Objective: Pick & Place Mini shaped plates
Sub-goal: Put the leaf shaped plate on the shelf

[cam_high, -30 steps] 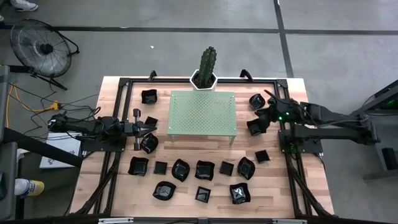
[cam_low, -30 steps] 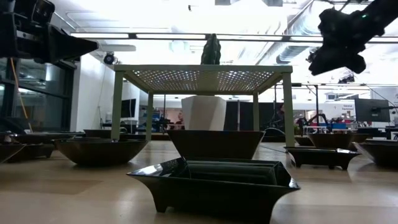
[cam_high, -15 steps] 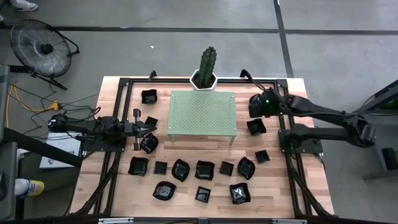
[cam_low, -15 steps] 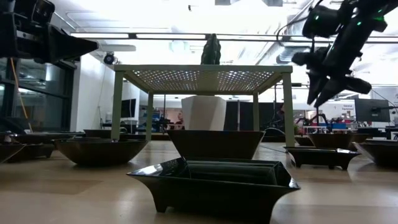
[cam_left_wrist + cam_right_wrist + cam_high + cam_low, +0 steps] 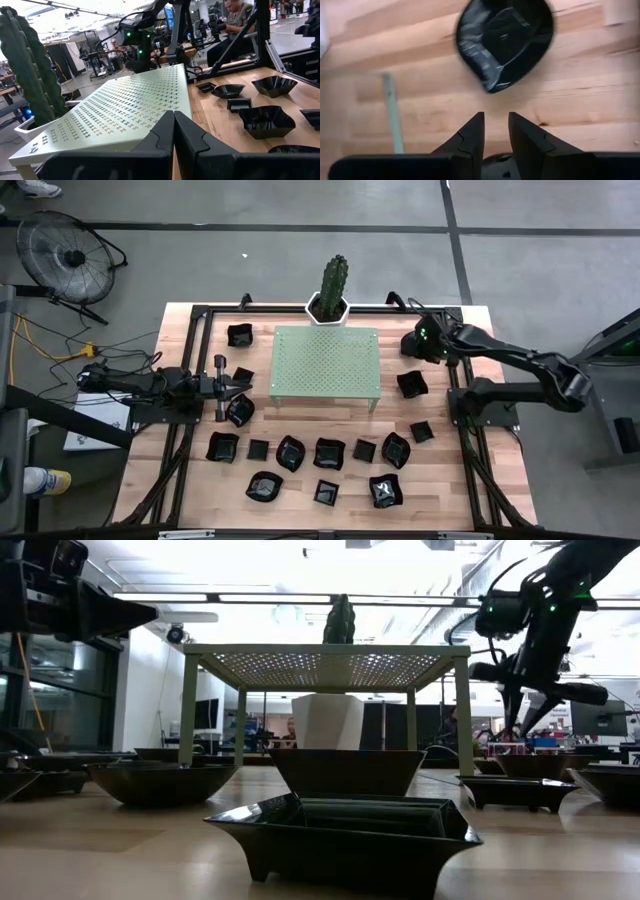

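Note:
Several mini shaped plates, small glossy black dishes, rest on their bases on the wooden table, most in rows near the front. My right gripper is open with a narrow gap and points steeply down over the table's far right corner. It hovers beside one rounded black plate, with nothing between its fingers. Another plate lies nearer the front. My left gripper is shut and level at the table's left, clear of the plates.
A pale green perforated stand occupies the middle of the table; one of its legs is close to my right gripper. A cactus in a white pot stands behind it at the far edge. Black frame rails run along both sides.
My right gripper has swung from above the right-hand plate toward the table's far edge. It has sunk lower, rolled, and tipped over from roughly level to pointing steeply down. No plate has moved.

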Robot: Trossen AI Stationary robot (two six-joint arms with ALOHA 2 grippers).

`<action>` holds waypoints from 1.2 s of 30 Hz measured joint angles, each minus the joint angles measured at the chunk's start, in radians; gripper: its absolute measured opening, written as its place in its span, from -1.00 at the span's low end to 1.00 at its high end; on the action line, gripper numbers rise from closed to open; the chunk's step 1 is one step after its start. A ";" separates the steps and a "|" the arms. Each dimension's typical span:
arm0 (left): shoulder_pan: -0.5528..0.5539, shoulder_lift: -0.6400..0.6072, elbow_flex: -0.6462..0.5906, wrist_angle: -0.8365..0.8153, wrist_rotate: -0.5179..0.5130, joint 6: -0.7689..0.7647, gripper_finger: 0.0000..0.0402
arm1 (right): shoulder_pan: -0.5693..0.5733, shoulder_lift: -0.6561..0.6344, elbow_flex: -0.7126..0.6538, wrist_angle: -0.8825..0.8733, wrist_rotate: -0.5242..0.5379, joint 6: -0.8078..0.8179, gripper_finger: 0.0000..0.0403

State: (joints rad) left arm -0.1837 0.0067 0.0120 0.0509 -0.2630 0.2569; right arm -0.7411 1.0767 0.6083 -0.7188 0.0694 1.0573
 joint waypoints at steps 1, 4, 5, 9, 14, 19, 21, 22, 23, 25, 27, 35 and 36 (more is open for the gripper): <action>0.000 0.000 0.000 0.000 0.000 0.000 -1.00 | -0.012 0.009 0.000 0.000 0.002 0.017 -0.59; 0.000 0.000 0.000 0.000 0.000 0.000 -1.00 | -0.049 0.037 0.000 0.001 0.002 0.066 -0.59; 0.000 0.000 0.000 0.000 0.000 0.000 -1.00 | -0.060 0.048 0.000 0.002 0.002 0.079 -0.59; 0.000 0.000 0.000 0.000 0.000 0.000 -1.00 | -0.093 0.086 0.000 0.015 0.005 0.113 -0.59; 0.000 0.000 0.000 0.000 0.000 0.000 -1.00 | -0.120 0.123 0.000 0.061 0.010 0.114 -0.59; 0.000 0.000 0.000 0.000 0.000 0.000 -1.00 | -0.142 0.157 0.000 0.069 0.010 0.114 -0.59; 0.000 0.000 0.000 0.000 0.000 0.000 -1.00 | -0.146 0.159 -0.001 0.069 0.016 0.114 -0.59; 0.000 0.000 0.000 0.000 0.000 0.000 -1.00 | -0.149 0.159 -0.001 0.070 0.023 0.114 -0.59; 0.000 0.000 0.000 0.000 0.000 0.000 -1.00 | -0.150 0.159 -0.001 0.070 0.027 0.114 -0.59; 0.000 0.000 0.000 0.000 0.000 0.000 -1.00 | -0.155 0.159 -0.001 0.069 0.027 0.114 -0.59; 0.000 0.000 0.000 0.000 0.000 0.000 -1.00 | -0.157 0.159 -0.001 0.069 0.027 0.122 -0.59; 0.000 0.000 0.000 0.000 0.000 0.000 -1.00 | -0.184 0.159 -0.001 0.069 0.039 0.141 -0.59; 0.000 0.000 0.000 0.000 0.000 0.000 -1.00 | -0.189 0.159 -0.001 0.069 0.037 0.145 -0.59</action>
State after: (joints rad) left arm -0.1836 0.0067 0.0117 0.0508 -0.2630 0.2569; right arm -0.9302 1.2354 0.6075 -0.6498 0.1067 1.2021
